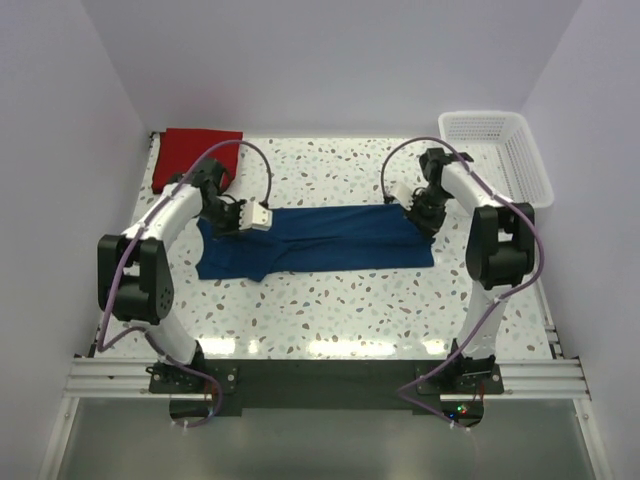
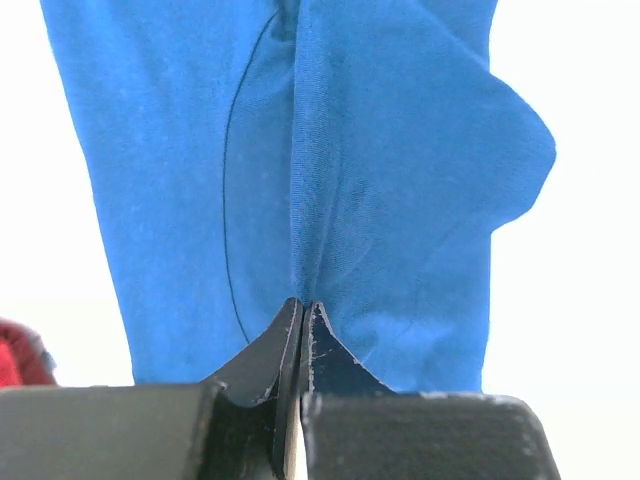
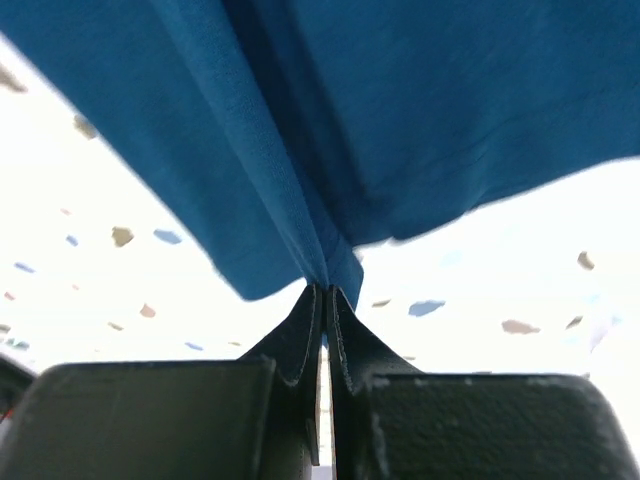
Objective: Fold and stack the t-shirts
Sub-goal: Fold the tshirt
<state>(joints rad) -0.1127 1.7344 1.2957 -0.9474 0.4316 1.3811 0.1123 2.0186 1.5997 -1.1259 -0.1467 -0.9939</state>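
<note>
The navy blue t-shirt point(image 1: 320, 240) lies stretched in a long band across the middle of the table. My left gripper point(image 1: 222, 222) is shut on the shirt's left end; in the left wrist view the cloth point(image 2: 330, 170) rises out of the closed tips point(image 2: 303, 305). My right gripper point(image 1: 412, 212) is shut on the shirt's right end; in the right wrist view the blue cloth point(image 3: 330, 120) is pinched at the tips point(image 3: 326, 290) and lifted off the speckled table. The red t-shirt point(image 1: 197, 153) lies folded at the back left corner.
A white lattice basket point(image 1: 500, 150) stands at the back right, beside the right arm. White walls close in the table on three sides. A sliver of the red shirt point(image 2: 20, 350) shows at the left edge of the left wrist view.
</note>
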